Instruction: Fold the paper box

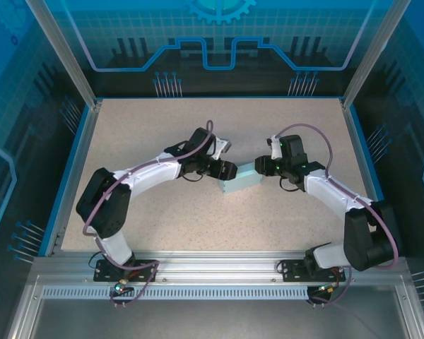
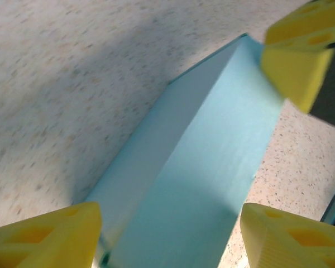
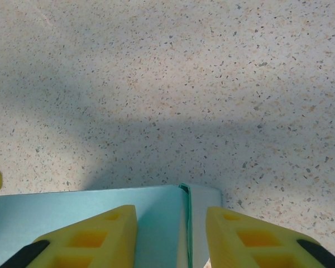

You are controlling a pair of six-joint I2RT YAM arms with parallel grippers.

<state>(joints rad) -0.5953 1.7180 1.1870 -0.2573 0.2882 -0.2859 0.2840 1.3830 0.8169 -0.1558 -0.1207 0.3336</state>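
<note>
Mid-frame in the top view, above the table (image 1: 141,134): the paper box (image 1: 240,182), a closed block, lies between both grippers. Left gripper (image 2: 170,223) has its jaws apart, straddling one end. Right gripper (image 3: 171,215) sits over the other end; whether it is gripping is unclear. Probably light, thin card that dents easily, so hold it at the creased edges.

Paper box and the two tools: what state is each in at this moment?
paper box: folded up into a block, held above the table.
left tool: open, astride one end of the box.
right tool: partly closed over the box's other end, at a seam; grip cannot be told.
</note>
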